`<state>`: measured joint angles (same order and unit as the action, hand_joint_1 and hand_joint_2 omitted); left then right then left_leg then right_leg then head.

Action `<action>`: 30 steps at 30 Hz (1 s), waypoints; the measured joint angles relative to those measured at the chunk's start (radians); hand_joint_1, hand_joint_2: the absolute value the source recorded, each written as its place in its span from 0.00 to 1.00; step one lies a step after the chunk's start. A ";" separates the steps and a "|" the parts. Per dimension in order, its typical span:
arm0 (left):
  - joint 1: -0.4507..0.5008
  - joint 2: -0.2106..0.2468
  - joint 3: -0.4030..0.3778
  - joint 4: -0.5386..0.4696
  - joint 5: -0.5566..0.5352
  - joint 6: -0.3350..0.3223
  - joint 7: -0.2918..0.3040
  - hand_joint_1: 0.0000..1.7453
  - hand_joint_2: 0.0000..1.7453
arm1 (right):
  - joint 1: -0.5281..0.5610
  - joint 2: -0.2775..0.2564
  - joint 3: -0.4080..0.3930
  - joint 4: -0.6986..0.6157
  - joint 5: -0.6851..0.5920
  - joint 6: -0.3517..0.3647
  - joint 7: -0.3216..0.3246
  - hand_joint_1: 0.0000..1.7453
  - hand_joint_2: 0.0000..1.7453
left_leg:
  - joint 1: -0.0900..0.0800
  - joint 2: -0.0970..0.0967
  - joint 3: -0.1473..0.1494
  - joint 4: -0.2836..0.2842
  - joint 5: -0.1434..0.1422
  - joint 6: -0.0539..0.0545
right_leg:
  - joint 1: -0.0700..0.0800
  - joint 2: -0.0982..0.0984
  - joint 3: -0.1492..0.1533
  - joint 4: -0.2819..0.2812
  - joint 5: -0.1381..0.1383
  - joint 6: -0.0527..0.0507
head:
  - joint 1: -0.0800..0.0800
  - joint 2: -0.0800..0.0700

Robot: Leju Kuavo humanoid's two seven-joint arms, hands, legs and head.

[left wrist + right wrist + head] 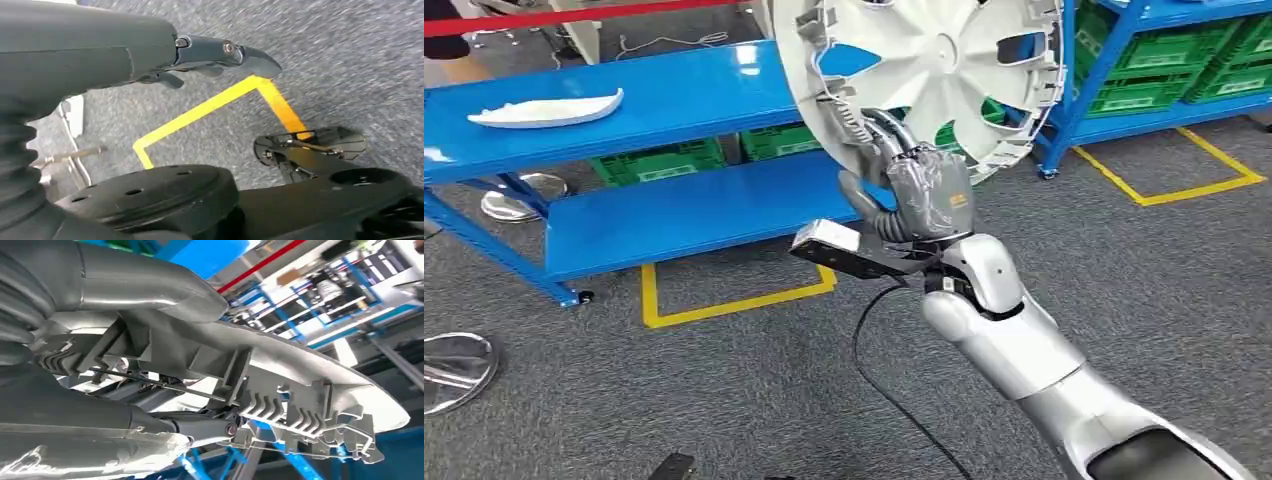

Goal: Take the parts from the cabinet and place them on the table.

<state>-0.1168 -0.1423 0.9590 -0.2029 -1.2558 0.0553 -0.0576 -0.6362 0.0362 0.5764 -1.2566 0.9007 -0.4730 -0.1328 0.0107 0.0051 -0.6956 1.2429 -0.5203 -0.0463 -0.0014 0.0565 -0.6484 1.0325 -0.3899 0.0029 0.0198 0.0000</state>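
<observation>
The right hand (921,190) gripped the hubcap (934,75) at its lower rim, fingers hooked over the edge and thumb behind, holding it upright in the air in front of the blue shelf (674,215); the disc was clear of the shelving and touched nothing else. In the right wrist view the thumb (150,290) lay across the smooth outer side of the rim (280,385), the fingers among moulded clips and a thin wire ring; the hold sat on the edge alone, not on the spokes.

The left hand (215,55) hung toward the grey floor near a yellow line (210,107), holding nothing; whether its fingers were spread or curled could not be told.

The hubcap looked like thin moulded plastic, so probably light and fairly stiff, yet wide enough to swing or twist about a single edge grip; its smooth face seemed likely to slip, while the clipped back offered purchase; the small clips looked the parts most likely to snap if it were set down hard on its edge. A long white trim piece (546,108) lay on the top shelf, slim and curved, and likely best taken near its middle.
</observation>
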 joint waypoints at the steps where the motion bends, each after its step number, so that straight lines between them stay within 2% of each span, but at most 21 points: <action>1: -0.001 0.000 0.000 0.000 -0.001 0.000 0.000 0.00 1.00 | -0.001 0.000 0.000 0.000 0.000 0.000 0.000 1.00 1.00 | 0.000 -0.008 0.041 -0.080 0.045 0.004 | 0.000 0.013 -0.001 0.000 0.002 0.003 | 0.000 0.000; 2: 0.000 0.000 0.000 0.000 -0.001 0.000 0.000 0.00 1.00 | -0.002 0.000 -0.001 0.000 0.000 0.000 0.000 1.00 1.00 | 0.002 -0.038 0.083 -0.161 0.079 0.008 | -0.002 0.025 -0.001 0.001 0.005 0.007 | -0.001 0.000; 3: -0.001 0.000 0.000 0.000 -0.002 0.000 0.000 0.00 1.00 | -0.005 0.000 -0.002 0.000 0.000 0.000 0.001 1.00 1.00 | 0.004 -0.080 0.106 -0.211 0.080 0.013 | 0.005 0.036 -0.009 0.007 0.006 0.013 | 0.000 0.000; 7: -0.001 0.000 -0.001 0.000 -0.005 0.000 0.000 0.00 1.00 | -0.005 -0.003 -0.011 0.000 0.003 -0.002 0.004 1.00 1.00 | 0.004 -0.053 0.106 -0.229 0.077 0.028 | -0.004 0.071 -0.027 -0.002 0.024 0.039 | 0.001 0.000; 8: -0.003 -0.001 -0.002 0.000 -0.006 -0.001 0.000 0.00 1.00 | -0.003 -0.004 -0.015 0.000 0.003 -0.002 0.005 1.00 1.00 | 0.011 -0.037 0.107 -0.234 0.082 0.034 | -0.003 0.055 -0.037 0.006 0.018 0.041 | -0.003 0.000; 9: -0.005 -0.001 -0.002 0.000 -0.008 -0.001 0.000 0.00 1.00 | -0.006 -0.006 -0.019 0.000 0.004 -0.002 0.006 1.00 1.00 | 0.011 -0.032 0.107 -0.234 0.083 0.040 | 0.004 0.000 -0.050 0.041 -0.012 0.049 | 0.017 0.000; 10: -0.004 -0.001 -0.002 0.000 -0.010 -0.001 0.000 0.00 1.00 | -0.008 -0.006 -0.021 0.001 0.006 -0.002 0.006 1.00 1.00 | 0.010 -0.022 0.107 -0.234 0.083 0.043 | 0.002 -0.027 -0.078 0.108 -0.052 0.055 | 0.022 0.000; 12: 0.001 0.000 -0.002 0.000 -0.011 -0.001 0.000 0.00 1.00 | -0.006 -0.006 -0.021 0.001 0.007 -0.002 0.006 1.00 1.00 | 0.009 0.000 0.107 -0.234 0.083 0.043 | -0.002 -0.046 -0.147 0.269 -0.124 0.063 | 0.022 0.000; 13: 0.002 0.000 -0.002 0.000 -0.011 0.000 0.000 0.00 1.00 | -0.005 -0.006 -0.022 0.002 0.007 -0.002 0.006 1.00 1.00 | 0.009 0.011 0.107 -0.234 0.082 0.043 | -0.004 -0.049 -0.164 0.311 -0.133 0.066 | 0.021 0.000; 14: 0.002 0.000 -0.002 0.000 -0.011 -0.001 0.000 0.00 1.00 | -0.005 -0.007 -0.024 0.004 0.007 -0.002 0.006 1.00 1.00 | 0.009 0.021 0.107 -0.234 0.082 0.043 | -0.005 -0.050 -0.155 0.300 -0.120 0.067 | 0.021 0.000; 16: 0.000 -0.001 -0.002 0.000 -0.012 -0.001 0.000 0.00 1.00 | -0.005 -0.008 -0.025 0.004 0.007 -0.002 0.008 1.00 1.00 | 0.010 0.039 0.110 -0.234 0.079 0.039 | -0.005 -0.061 -0.075 0.161 -0.050 0.064 | 0.021 0.000; 17: 0.000 -0.002 -0.002 0.000 -0.013 -0.001 0.000 0.00 1.00 | -0.007 -0.008 -0.025 0.004 0.008 -0.002 0.008 1.00 1.00 | 0.009 0.048 0.114 -0.234 0.077 0.035 | -0.004 -0.082 -0.022 0.071 -0.017 0.061 | 0.021 0.000; 18: 0.000 -0.001 -0.002 0.000 -0.013 0.000 0.000 0.00 1.00 | -0.010 -0.008 -0.025 0.004 0.008 -0.002 0.008 1.00 1.00 | 0.003 0.054 0.115 -0.233 0.074 0.030 | 0.004 -0.124 0.008 0.014 -0.023 0.060 | 0.021 0.000; 19: -0.001 -0.002 -0.002 0.000 -0.014 -0.001 0.000 0.00 1.00 | -0.012 -0.008 -0.025 0.004 0.010 -0.003 0.007 1.00 1.00 | -0.003 0.062 0.114 -0.228 0.072 0.024 | 0.004 -0.107 0.013 0.008 -0.017 0.042 | 0.019 0.000; 22: -0.002 -0.001 -0.002 0.000 -0.014 0.000 0.000 0.00 1.00 | -0.010 -0.010 -0.029 0.005 0.011 -0.002 0.009 1.00 1.00 | -0.002 0.088 0.117 -0.237 0.075 0.010 | 0.009 -0.078 0.000 0.011 -0.016 0.025 | 0.020 0.000; 23: -0.004 -0.001 -0.003 0.000 -0.015 0.000 0.000 0.00 1.00 | -0.009 -0.010 -0.031 0.005 0.011 -0.002 0.009 1.00 1.00 | 0.002 0.078 0.115 -0.235 0.066 0.001 | 0.000 -0.070 0.004 0.002 -0.010 0.016 | 0.019 0.000; 24: -0.005 -0.001 -0.003 0.000 -0.015 0.000 0.000 0.00 1.00 | -0.011 -0.010 -0.032 0.005 0.011 -0.002 0.009 1.00 1.00 | 0.003 0.039 0.108 -0.214 0.046 -0.002 | -0.002 -0.061 0.004 0.001 -0.008 0.012 | 0.016 0.000; 25: -0.005 -0.001 -0.003 0.000 -0.015 0.000 0.000 0.00 1.00 | -0.011 -0.010 -0.032 0.005 0.011 -0.002 0.009 1.00 1.00 | 0.003 0.016 0.082 -0.155 0.007 -0.002 | -0.003 -0.055 0.003 0.000 -0.006 0.004 | 0.014 0.000; 27: -0.002 -0.001 -0.003 0.000 -0.015 0.000 0.000 0.00 1.00 | -0.007 -0.010 -0.032 0.006 0.014 -0.002 0.009 1.00 1.00 | 0.003 0.002 0.005 0.010 -0.064 -0.003 | -0.002 -0.034 0.003 0.000 -0.006 0.001 | 0.010 0.000; 28: 0.000 -0.001 -0.003 0.000 -0.015 0.000 0.000 0.00 1.00 | -0.006 -0.010 -0.032 0.008 0.014 -0.002 0.009 1.00 1.00 | 0.002 0.001 -0.023 0.060 -0.075 -0.003 | -0.002 -0.023 0.003 0.001 -0.006 0.000 | 0.009 0.000; 30: -0.002 -0.001 -0.003 0.000 -0.015 -0.001 0.000 0.00 1.00 | -0.003 -0.010 -0.032 0.010 0.014 -0.002 0.009 1.00 1.00 | 0.003 -0.002 -0.017 0.032 -0.025 -0.003 | -0.003 0.000 0.004 0.002 -0.006 0.001 | 0.009 0.000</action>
<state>-0.1190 -0.1431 0.9564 -0.2033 -1.2707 0.0546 -0.0572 -0.6390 0.0267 0.5440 -1.2470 0.9148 -0.4749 -0.1236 0.0139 0.0035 -0.7125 1.2750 -0.5449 -0.0490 -0.0043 0.0570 -0.6448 1.0342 -0.3956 0.0036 0.0286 0.0000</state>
